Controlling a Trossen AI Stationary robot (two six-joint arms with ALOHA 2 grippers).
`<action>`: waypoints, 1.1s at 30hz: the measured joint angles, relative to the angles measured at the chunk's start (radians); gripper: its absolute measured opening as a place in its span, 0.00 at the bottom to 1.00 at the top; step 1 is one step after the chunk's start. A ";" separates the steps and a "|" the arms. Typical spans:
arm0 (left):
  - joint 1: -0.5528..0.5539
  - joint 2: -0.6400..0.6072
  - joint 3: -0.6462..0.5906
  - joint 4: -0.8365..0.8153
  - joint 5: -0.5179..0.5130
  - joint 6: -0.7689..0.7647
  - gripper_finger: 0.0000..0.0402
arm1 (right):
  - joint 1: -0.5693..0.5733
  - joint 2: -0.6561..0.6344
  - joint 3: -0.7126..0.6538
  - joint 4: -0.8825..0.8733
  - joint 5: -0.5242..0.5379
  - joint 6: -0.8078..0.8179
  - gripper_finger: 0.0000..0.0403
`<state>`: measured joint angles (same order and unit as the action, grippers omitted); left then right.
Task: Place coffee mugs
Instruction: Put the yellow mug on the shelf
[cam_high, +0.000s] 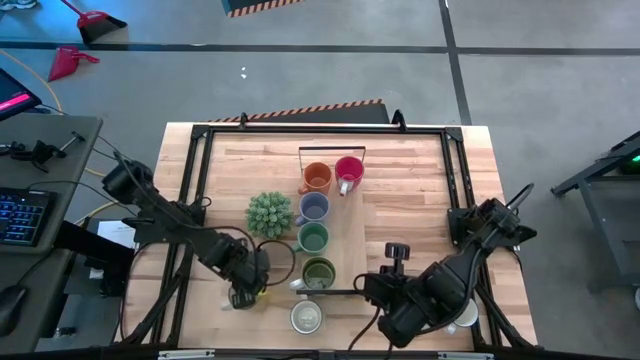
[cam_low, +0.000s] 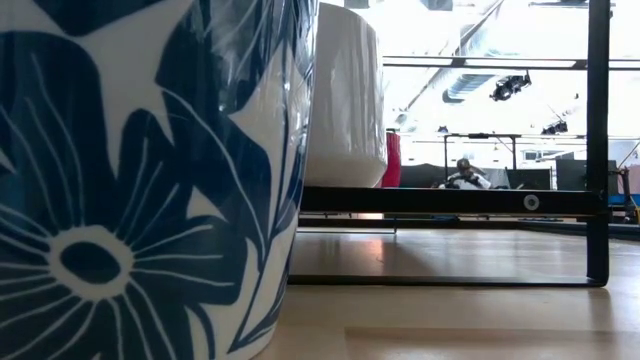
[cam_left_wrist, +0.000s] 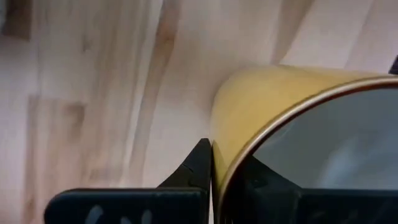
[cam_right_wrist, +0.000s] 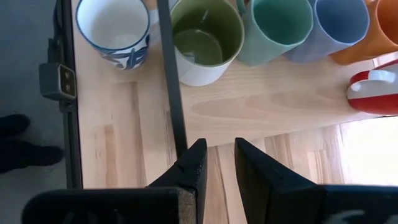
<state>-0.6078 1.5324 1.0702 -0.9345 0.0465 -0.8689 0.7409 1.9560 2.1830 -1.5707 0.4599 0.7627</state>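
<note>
1. The left gripper (cam_high: 245, 292) sits low over the near-left part of the wooden table (cam_high: 420, 190), just near of the spiky green plant (cam_high: 269, 212). In the left wrist view its fingers (cam_left_wrist: 199, 168) pinch the rim of a yellow mug (cam_left_wrist: 280, 99), one finger outside the wall and one inside, so the pincer is clenched on that mug. From above, only a sliver of yellow shows under the gripper.
2. To the right of the plant, a column of mugs runs from far to near: the orange mug (cam_high: 316, 178) farthest, then the lavender-blue mug (cam_high: 314, 208), the teal-green mug (cam_high: 313, 237) and the olive-green mug (cam_high: 318, 271).
3. These stand on a raised wooden shelf with a thin black frame (cam_high: 332, 150); its near bar passes just near of the olive-green mug.
4. Nearer than that bar stands a white mug with blue flowers (cam_high: 307, 316), outside the frame. It fills the left of the low view, hard against the camera.
5. The pink-red mug (cam_high: 348, 171) stands just right of the orange mug, at the far end of the frame.
6. The right gripper (cam_high: 397, 254) hovers to the right of the mug column, clear of every mug. The right wrist view shows its fingers (cam_right_wrist: 196, 165) with a narrow gap between them and nothing held, so the pincer is released.
7. A pale mug (cam_high: 463, 316) peeks out beneath the right arm at the near-right; most of it is hidden.
</note>
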 joint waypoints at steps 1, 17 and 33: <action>0.000 -0.007 0.006 -0.035 0.000 -0.001 0.02 | 0.002 0.000 0.000 0.000 0.000 0.000 0.15; 0.112 -0.055 0.415 -0.407 -0.141 0.105 0.02 | 0.021 0.000 0.000 0.000 0.083 0.023 0.15; 0.216 -0.005 0.560 -0.405 -0.209 0.226 0.02 | 0.008 0.000 0.000 0.000 0.134 0.071 0.15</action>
<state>-0.3919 1.5273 1.6302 -1.3398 -0.1624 -0.6428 0.7485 1.9556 2.1830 -1.5708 0.5941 0.8334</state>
